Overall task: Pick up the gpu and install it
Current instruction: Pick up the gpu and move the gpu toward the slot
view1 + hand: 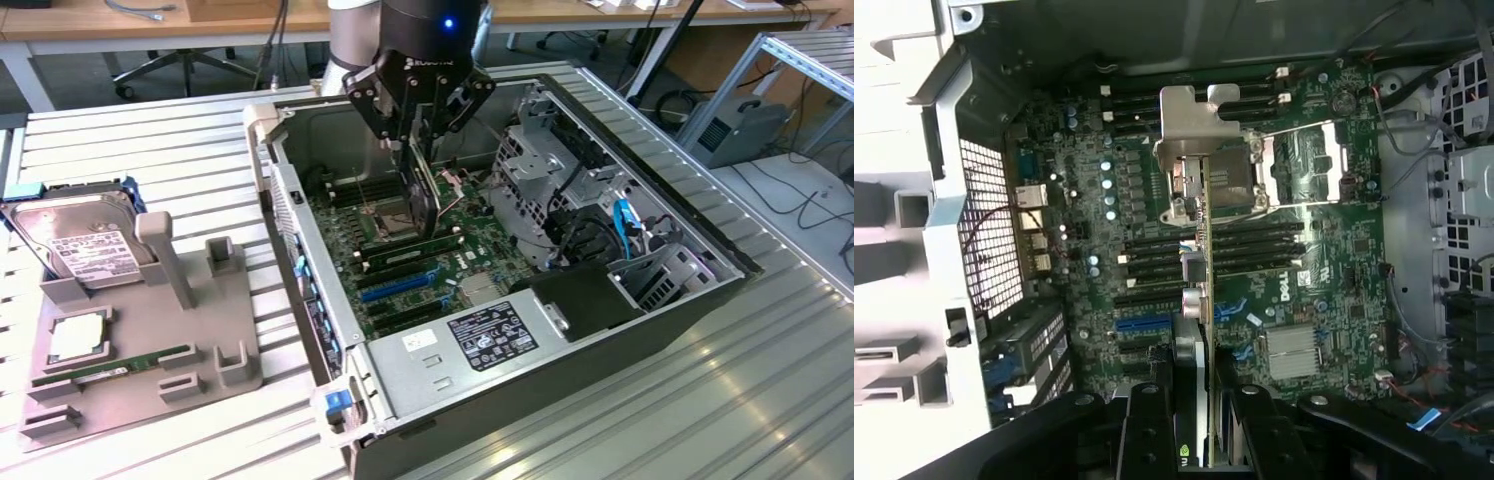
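The gripper is clamped narrowly on the gpu, gripping its upper rim so the card hangs on edge inside the open computer case, over the motherboard. In the wrist view the black fingers flank the card's thin edge, and its silver bracket hides part of the CPU socket. Whether the card's lower edge touches a slot cannot be made out. In the exterior view the blue expansion slots lie at six o'clock of the card. At nine o'clock of the case, a grey holder tray carries a hard drive, partly masked by its stand, and a green RAM stick.
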